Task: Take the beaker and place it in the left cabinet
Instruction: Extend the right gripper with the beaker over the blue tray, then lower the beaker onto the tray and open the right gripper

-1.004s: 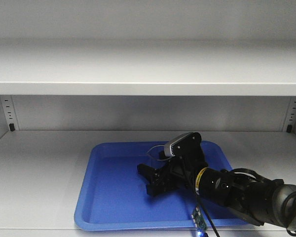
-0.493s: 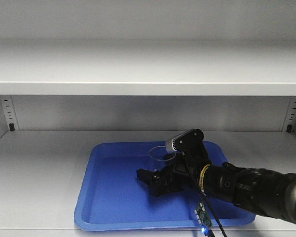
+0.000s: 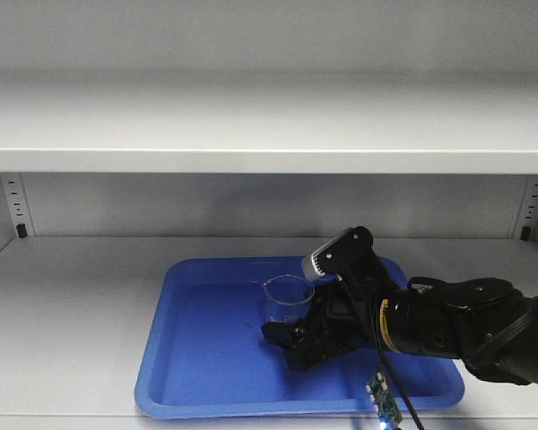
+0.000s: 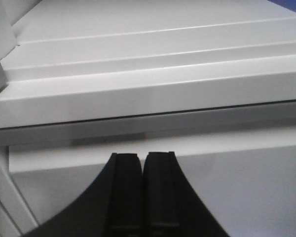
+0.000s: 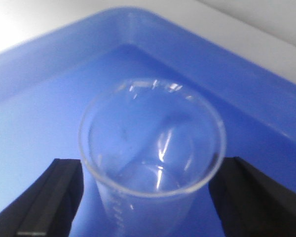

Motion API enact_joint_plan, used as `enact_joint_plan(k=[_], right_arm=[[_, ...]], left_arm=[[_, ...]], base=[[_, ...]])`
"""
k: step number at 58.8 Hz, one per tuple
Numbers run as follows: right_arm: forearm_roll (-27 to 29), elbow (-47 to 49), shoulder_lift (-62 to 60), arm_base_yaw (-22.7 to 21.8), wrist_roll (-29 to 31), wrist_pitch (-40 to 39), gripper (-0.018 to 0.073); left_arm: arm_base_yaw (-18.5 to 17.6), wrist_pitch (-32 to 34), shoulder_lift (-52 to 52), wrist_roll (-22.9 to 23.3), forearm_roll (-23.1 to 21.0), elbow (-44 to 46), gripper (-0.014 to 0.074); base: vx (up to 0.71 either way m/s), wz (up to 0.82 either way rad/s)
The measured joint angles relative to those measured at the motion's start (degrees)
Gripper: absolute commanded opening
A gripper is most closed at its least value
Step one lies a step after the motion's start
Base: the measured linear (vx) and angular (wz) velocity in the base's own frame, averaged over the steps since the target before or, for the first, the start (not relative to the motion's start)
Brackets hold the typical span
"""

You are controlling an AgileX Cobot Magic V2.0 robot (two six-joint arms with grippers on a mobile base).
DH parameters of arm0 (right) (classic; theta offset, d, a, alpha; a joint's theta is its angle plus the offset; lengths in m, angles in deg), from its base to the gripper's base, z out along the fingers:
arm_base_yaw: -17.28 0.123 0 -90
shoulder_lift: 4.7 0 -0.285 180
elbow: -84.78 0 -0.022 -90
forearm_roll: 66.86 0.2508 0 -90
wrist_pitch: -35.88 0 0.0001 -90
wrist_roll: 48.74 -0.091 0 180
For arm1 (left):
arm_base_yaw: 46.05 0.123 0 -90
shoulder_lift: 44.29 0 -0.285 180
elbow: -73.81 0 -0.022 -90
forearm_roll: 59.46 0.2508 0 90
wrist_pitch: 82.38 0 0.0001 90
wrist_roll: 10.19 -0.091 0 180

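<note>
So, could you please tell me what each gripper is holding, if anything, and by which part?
The right gripper has the beaker between its jaws, at the side walls below the rim; actual contact cannot be confirmed. The left gripper is closed on nothing.

1. Light grey metal cabinet (image 3: 90,269) with wide flat shelves; slotted rails at both back corners.
2. Lower shelf carries a blue rectangular plastic tray (image 3: 197,358) with raised rim, set right of centre, near the front edge.
3. Small clear glass beaker (image 3: 285,300) stands upright inside the tray, about midway across its width.
</note>
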Motion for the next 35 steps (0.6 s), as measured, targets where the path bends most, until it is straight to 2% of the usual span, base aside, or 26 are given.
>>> enact_joint_plan(k=[11, 25, 30, 35], right_arm=[[-0.53, 0.0, -2.54, 0.0, -3.59, 0.0, 0.0565], [-0.66, 0.0, -6.02, 0.0, -4.11, 0.68, 0.0561], [-0.66, 0.0, -7.72, 0.0, -4.61, 1.26, 0.0529], [-0.71, -0.11, -9.58, 0.0, -5.76, 1.4, 0.0442]], left_arm=[[0.0, 0.0, 0.0, 0.0, 0.0, 0.0, 0.0004], [0.0, 0.0, 0.0, 0.0, 0.0, 0.0, 0.0004], [0.0, 0.0, 0.0, 0.0, 0.0, 0.0, 0.0004], [0.0, 0.0, 0.0, 0.0, 0.0, 0.0, 0.0004]], base=[[0.0, 0.0], [0.0, 0.0], [0.0, 0.0], [0.0, 0.0]])
